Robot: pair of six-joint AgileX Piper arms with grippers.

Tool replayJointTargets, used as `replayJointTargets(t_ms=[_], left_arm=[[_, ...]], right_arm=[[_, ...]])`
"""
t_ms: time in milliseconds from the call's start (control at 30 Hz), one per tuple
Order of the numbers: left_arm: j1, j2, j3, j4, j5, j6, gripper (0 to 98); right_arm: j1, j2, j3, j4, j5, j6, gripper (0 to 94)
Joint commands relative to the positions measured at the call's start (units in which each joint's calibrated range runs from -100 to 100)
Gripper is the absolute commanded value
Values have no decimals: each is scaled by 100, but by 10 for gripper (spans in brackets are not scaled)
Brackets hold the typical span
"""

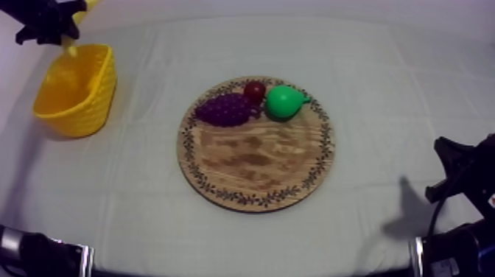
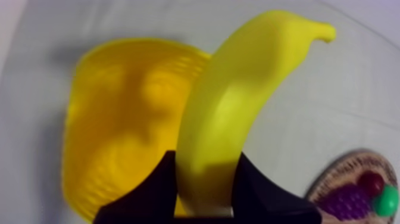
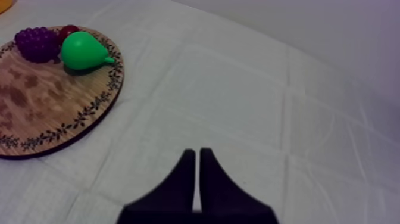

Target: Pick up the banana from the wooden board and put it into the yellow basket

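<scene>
Left gripper [image 1: 65, 33] sat at the upper left of the top view, above the far rim of the yellow woven-look plastic basket [image 1: 90, 110]. Its two black fingers were clamped on the curved yellow toy banana [image 2: 238, 107]. From the left wrist view, the fingers closed on either side of the banana's body, and its tapered tip reached out past them over the cloth beside the basket. That grip, I judged, left the long body free to fall in lengthwise rather than bridge the rim. The banana hung in the air, touching neither the basket nor the cloth-covered table [image 1: 383, 88]. The carry looked almost done, with only the release to come. A drop made too near the rim might glance off the wall and land on the cloth.

At the centre of the frame lay the round wooden board with a patterned rim [image 1: 258, 158]. Along its far edge sat the purple bunch of grapes [image 1: 225, 110], the small red fruit [image 1: 255, 90] close against it, and the green pear [image 1: 283, 102] just beside that. None of them belonged to this task.

At the lower right of the frame, my right gripper [image 3: 198, 173] rested low over bare cloth, well apart from the board. Its fingers were pressed together on nothing, which I took as parked out of the way.
</scene>
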Motion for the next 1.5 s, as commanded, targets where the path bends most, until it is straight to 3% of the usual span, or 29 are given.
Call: replayJointTargets(t_ms=[0, 333, 633, 1000, 1133, 1200, 1367, 1467], left_arm=[[-501, 355, -28, -11, -53, -40, 259], [-883, 1246, 788, 131, -957, -326, 263], [-816, 1433, 1141, 213, -1316, -379, 265], [-661, 1634, 1236, 174, -1419, -596, 499], [-628, 1617, 1251, 76, -1412, -579, 533], [-608, 1568, 1291, 52, -1486, -585, 499], [-503, 1254, 1434, 98, -1677, -686, 120], [-356, 865, 1559, 167, -1702, -831, 42]], right_arm=[[3, -4, -3, -3, -1, -1, 5], [3, -4, -3, -3, -1, -5, 5], [3, -4, -3, -3, -1, -4, 5], [3, -4, -3, -3, -1, -4, 5], [3, -4, -3, -3, -1, -1, 5], [3, -4, -3, -3, -1, -1, 5], [3, -4, -3, -3, -1, -1, 5], [3, -4, -3, -3, -1, -1, 5]])
